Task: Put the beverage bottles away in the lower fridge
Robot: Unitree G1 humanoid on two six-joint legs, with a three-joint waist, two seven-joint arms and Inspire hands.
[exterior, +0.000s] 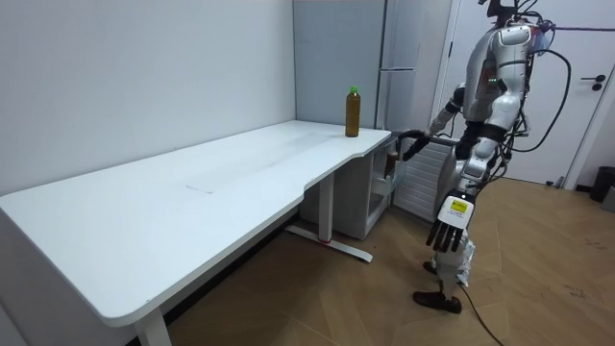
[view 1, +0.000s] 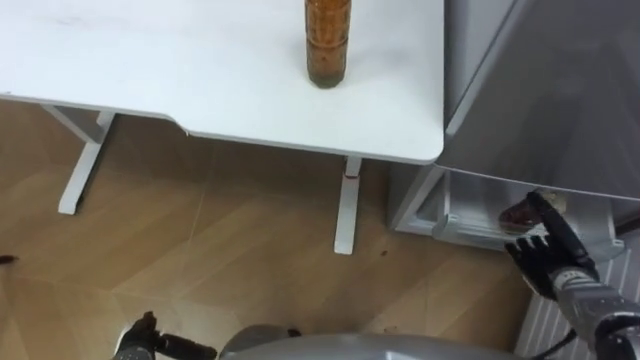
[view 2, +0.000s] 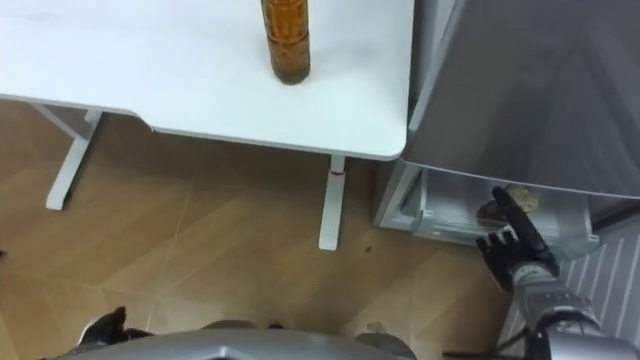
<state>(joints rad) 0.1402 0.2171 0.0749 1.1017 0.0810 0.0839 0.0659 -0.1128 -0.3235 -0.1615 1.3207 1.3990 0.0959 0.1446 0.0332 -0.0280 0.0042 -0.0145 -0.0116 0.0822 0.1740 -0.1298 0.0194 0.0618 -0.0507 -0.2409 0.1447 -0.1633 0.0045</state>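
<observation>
A brown drink bottle point(view 1: 327, 40) with a green cap point(exterior: 353, 91) stands upright near the white table's point(view 1: 200, 80) right end, close to the grey fridge point(view 1: 545, 90). The lower fridge compartment point(view 1: 470, 215) stands open. Inside it, a second brown bottle point(view 1: 520, 213) shows just past my right hand point(view 1: 552, 250). That hand reaches toward it with straight fingers, open and holding nothing. My left hand point(exterior: 447, 231) hangs open at my side, low at the lower left point(view 1: 135, 340) in the eye view. I stand at the table's end, facing the fridge.
The table's white legs point(view 1: 346, 205) stand on wood floor to the left of the fridge. The table's rounded corner point(view 1: 425, 150) nearly touches the fridge. A white door point(exterior: 567, 86) is behind me.
</observation>
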